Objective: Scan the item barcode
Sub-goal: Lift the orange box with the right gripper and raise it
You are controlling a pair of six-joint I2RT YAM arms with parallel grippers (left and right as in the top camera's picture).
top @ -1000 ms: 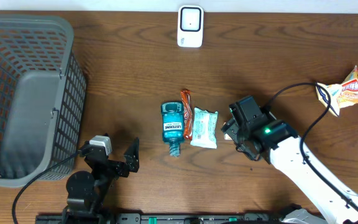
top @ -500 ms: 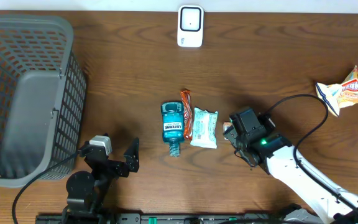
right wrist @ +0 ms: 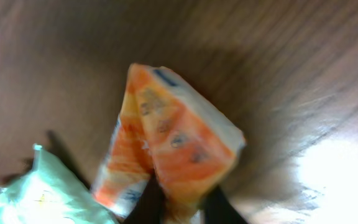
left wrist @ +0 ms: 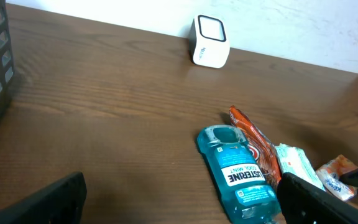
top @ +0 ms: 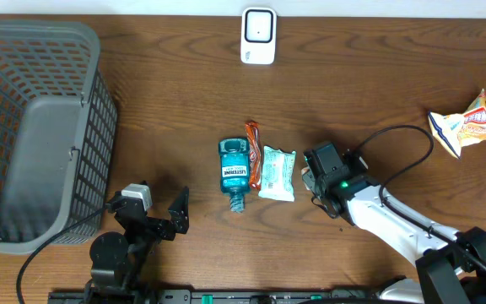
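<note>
So the small orange packet is now pinched at its lower end by the right gripper. A second ago the jaws were spread wide above it, then the arm came down onto the packet and they snapped together on the wrapper. The packet sits a little right of the counter's middle, toward the near edge and just beside the pale green tissue pack. From the wrist view I honestly can't tell if it's off the wood yet or only squeezed against it. Going left along the row there's a thin orange stick pack and a blue mouthwash bottle, both lying flat. The scanner stands at the middle of the far edge, well apart from the grab, so my guess is the pick is done and the carry to it is what's left, with the barcode side still to be found. The left gripper sits by the near edge with its jaws wide apart, holding nothing. The grey basket fills the left end and a snack bag lies near the right edge.
</note>
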